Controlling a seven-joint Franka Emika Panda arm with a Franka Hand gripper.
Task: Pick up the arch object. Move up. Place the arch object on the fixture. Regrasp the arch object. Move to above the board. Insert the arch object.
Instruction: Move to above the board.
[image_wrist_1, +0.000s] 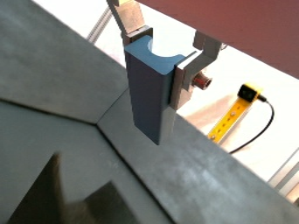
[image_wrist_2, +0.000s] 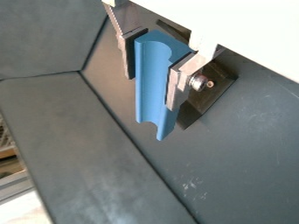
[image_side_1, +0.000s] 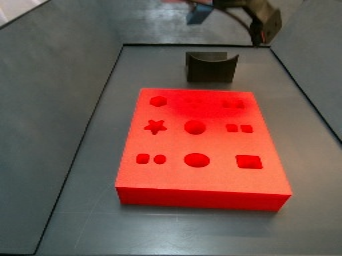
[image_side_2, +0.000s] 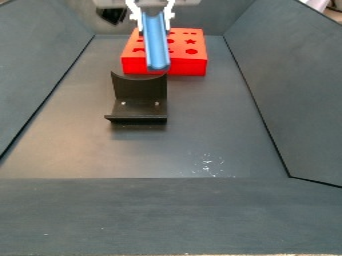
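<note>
Your arch (image_wrist_2: 156, 86) hangs in the air above the fixture (image_side_2: 138, 98), long axis down, pinched near its upper end by the gripper (image_wrist_1: 162, 54); the silver fingers (image_wrist_2: 181, 79) press its two side faces, and the notch faces up between them in a wrist view. Judge it a light, rigid, smooth plastic block: it won't deform, but may slip or swing with so much hanging below the pads. Take it across flat sides, never the curve. The board (image_side_1: 201, 145) lies beyond the fixture, well apart
</note>
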